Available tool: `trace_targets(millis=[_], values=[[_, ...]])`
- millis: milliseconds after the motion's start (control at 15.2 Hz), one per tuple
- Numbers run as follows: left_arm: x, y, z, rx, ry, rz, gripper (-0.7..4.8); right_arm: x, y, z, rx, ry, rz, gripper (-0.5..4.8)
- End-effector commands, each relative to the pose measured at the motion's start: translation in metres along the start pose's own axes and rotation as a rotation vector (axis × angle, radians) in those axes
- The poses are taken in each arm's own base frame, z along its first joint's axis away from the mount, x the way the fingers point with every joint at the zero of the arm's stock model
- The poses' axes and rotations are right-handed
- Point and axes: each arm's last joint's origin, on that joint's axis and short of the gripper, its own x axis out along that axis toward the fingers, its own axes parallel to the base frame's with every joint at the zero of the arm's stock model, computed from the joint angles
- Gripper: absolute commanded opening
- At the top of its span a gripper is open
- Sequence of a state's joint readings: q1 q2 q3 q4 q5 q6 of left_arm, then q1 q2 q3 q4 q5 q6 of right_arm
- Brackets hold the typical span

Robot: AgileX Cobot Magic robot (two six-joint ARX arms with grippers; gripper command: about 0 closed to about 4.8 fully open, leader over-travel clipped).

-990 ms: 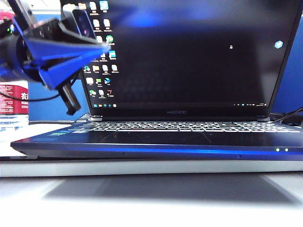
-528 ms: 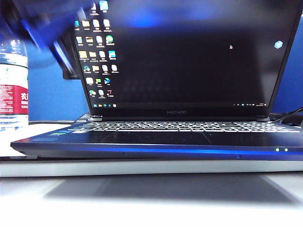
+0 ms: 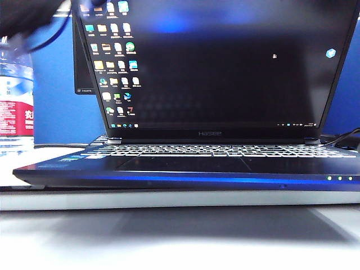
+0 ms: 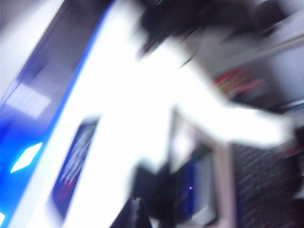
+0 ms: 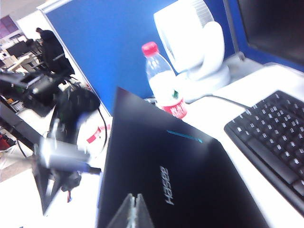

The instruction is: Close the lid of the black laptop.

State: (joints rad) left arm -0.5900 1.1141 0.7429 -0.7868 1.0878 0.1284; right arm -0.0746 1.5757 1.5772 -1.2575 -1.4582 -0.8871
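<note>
Left gripper [image 5: 64,159] gone from laptop's left side, blurred, state unclear, right gripper [image 5: 134,202] closed behind upright lid [image 5: 180,180].

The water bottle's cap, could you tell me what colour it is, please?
Red, best seen in the right wrist view: the water bottle's cap.

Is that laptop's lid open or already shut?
Open. The lid stands raised above the keyboard, its screen lit with desktop icons. The right end effector, shut, hangs behind the lid's outer shell.
</note>
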Motion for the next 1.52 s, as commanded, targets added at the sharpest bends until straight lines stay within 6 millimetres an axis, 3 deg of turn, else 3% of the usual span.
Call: trace_targets(millis=[66, 198, 462, 660, 858, 1319, 1517], values=[[0.001, 0.003, -0.012, -0.038, 0.133, 0.304, -0.05, 0.000, 0.003, 0.002, -0.007, -0.015, 0.013, -0.06], [0.001, 0.007, -0.005, 0.023, 0.100, 0.401, -0.05, 0.000, 0.003, 0.002, -0.003, -0.014, 0.015, -0.06], [0.003, 0.009, 0.019, 0.158, -0.070, 0.411, -0.05, 0.022, 0.004, 0.005, -0.005, 0.026, 0.066, -0.06], [0.030, 0.016, 0.014, 0.151, 0.083, 0.370, -0.05, 0.037, -0.003, 0.015, -0.002, 0.059, 0.051, -0.06], [0.055, 0.023, 0.014, 0.179, 0.162, 0.404, -0.05, 0.038, -0.009, 0.023, 0.012, 0.058, 0.002, -0.06], [0.063, 0.020, 0.032, 0.277, 0.019, 0.481, -0.05, 0.068, -0.008, 0.029, 0.068, 0.123, -0.078, -0.06], [0.079, 0.028, 0.033, 0.301, 0.046, 0.461, -0.04, 0.087, -0.002, 0.027, 0.068, 0.171, -0.096, -0.06]])
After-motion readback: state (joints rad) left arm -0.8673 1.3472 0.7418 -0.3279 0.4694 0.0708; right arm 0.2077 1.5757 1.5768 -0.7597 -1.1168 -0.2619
